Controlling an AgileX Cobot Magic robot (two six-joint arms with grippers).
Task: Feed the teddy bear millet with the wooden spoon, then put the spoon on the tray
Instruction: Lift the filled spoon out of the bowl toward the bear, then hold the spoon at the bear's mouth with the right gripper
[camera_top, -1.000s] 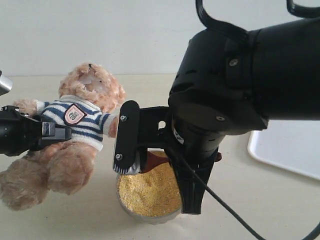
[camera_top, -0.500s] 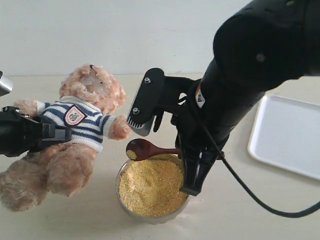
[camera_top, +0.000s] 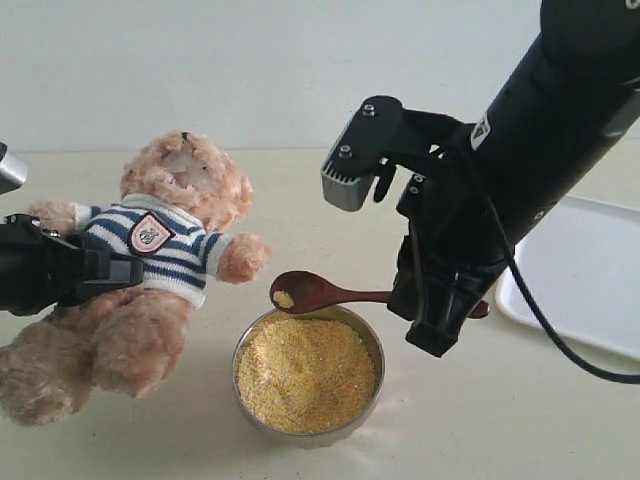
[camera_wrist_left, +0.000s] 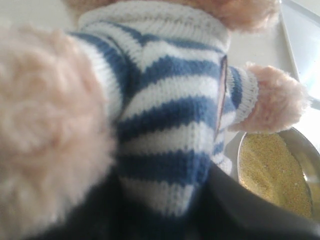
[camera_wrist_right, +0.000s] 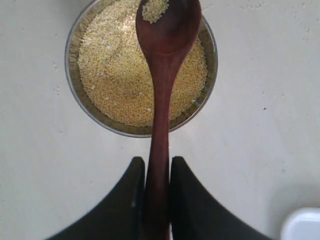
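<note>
The teddy bear (camera_top: 165, 235) in its striped shirt (camera_wrist_left: 165, 100) leans tilted at the left, with my left gripper (camera_top: 95, 270) shut on its torso. A steel bowl (camera_top: 308, 374) heaped with millet (camera_wrist_right: 127, 75) stands at the front centre. My right gripper (camera_top: 435, 305) is shut on the handle of the wooden spoon (camera_top: 315, 292), held level above the bowl's far rim. A small lump of millet lies in the spoon's bowl (camera_wrist_right: 155, 10), which points toward the bear's paw (camera_top: 245, 258). The white tray (camera_top: 585, 285) lies at the right.
The right arm's black body (camera_top: 540, 130) rises over the right half of the scene, with its camera block (camera_top: 355, 165) above the spoon. The tray's corner (camera_wrist_right: 302, 225) shows beside the right gripper. A pale wall stands behind the tabletop (camera_top: 500, 420).
The right arm has risen and drawn back to the right, lifting the spoon out of the millet with a few grains in it. The bear and the left gripper have stayed put.
</note>
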